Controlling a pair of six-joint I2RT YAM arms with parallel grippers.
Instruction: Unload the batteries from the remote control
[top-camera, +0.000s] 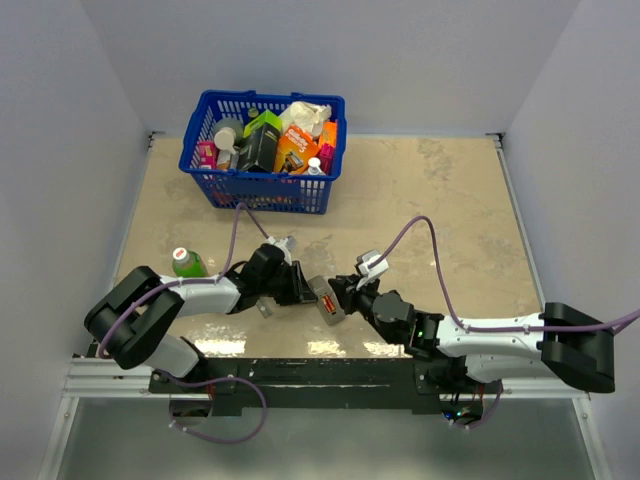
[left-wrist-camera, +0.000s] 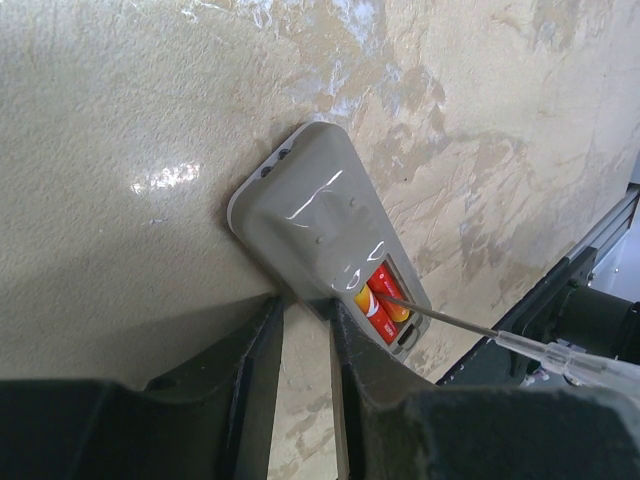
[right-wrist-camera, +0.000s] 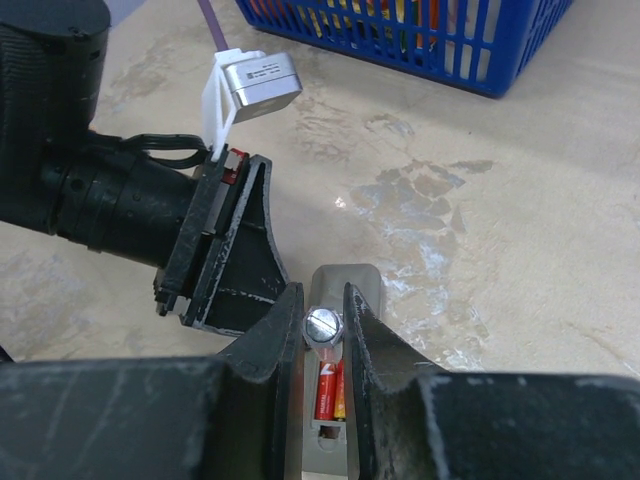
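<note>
Remote control (left-wrist-camera: 320, 220) back-up on bench (left-wrist-camera: 120, 100), long axis pointing toward right jaws. Batteries (left-wrist-camera: 380, 300) seated in open recess at that end. Left jaws near-together, nipping remote's side edge (contact partly hidden). Right jaws, nearer, clamped on thin tool (left-wrist-camera: 440, 320), tip on batteries.
</note>
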